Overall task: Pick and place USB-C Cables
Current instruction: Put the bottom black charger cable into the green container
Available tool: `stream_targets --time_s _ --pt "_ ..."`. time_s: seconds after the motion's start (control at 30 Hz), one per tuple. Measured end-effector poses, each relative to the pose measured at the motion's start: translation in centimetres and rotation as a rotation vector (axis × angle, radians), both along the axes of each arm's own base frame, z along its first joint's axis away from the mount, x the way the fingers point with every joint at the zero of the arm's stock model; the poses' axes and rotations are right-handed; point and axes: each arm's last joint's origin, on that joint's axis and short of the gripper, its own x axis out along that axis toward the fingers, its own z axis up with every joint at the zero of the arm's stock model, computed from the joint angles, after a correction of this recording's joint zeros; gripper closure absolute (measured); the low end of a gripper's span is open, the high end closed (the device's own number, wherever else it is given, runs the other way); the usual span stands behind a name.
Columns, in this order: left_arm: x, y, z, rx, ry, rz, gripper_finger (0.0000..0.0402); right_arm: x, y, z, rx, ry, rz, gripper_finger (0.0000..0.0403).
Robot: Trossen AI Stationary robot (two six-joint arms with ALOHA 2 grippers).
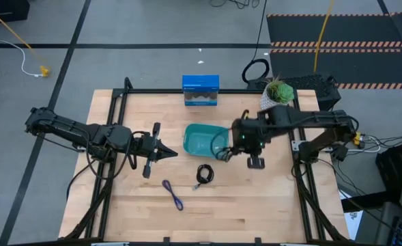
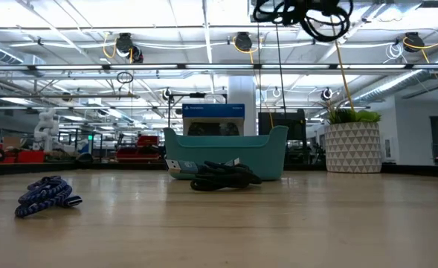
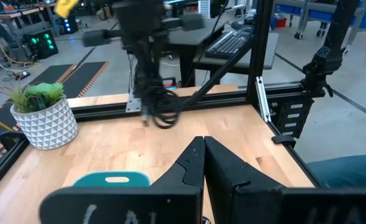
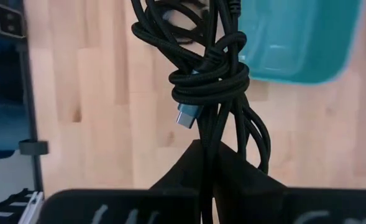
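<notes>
My right gripper [image 4: 215, 149] is shut on the elongated black USB-C cable [image 4: 210, 81] and hangs beside the right rim of the teal bin [image 1: 202, 140]. The cable also shows high up in the low view [image 2: 302, 16]. The round-coiled black cable [image 1: 205, 174] lies on the table in front of the bin. The blue-purple cable [image 1: 173, 194] lies nearer the table's near edge. My left gripper [image 1: 166, 152] is shut and hovers left of the bin, holding nothing. My right gripper pinches the elongated black bundle between its two fingers at one end [image 4: 219, 138], just past the wrapped knot [image 4: 210, 84]. The fingers come from above, pointing down. The bundle hangs below them, lifted clear of the table, with a silver plug [image 4: 186, 117] sticking out.
A potted plant in a white patterned pot [image 1: 277, 93] stands at the far right corner. A blue box [image 1: 201, 89] stands behind the bin at the far edge. A black frame rail [image 1: 187, 91] runs along the table's sides. Bare wood lies across the near half.
</notes>
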Motion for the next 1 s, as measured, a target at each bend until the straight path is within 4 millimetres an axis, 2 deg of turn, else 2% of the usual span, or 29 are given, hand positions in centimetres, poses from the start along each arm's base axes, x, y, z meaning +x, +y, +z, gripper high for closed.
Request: stream_targets --time_s 0.3,0.53,0.7,1.0 --pt "0.0 0.0 0.0 0.001 0.000 0.000 0.0394 -0.8 -4.7 -0.1 -0.030 0.065 -0.070 0.0399" --pt "0.0 0.0 0.0 0.001 0.000 0.000 0.0394 -0.4 -6.3 -0.6 -0.076 0.071 -0.096 0.0399" --pt "0.0 0.0 0.0 0.001 -0.001 0.000 0.0394 1.6 -6.7 -2.3 -0.074 0.105 -0.086 0.0399" --pt "0.0 0.0 0.0 0.004 -0.001 -0.001 0.0394 6.9 -7.6 -7.4 -0.087 0.141 -0.068 0.0399"
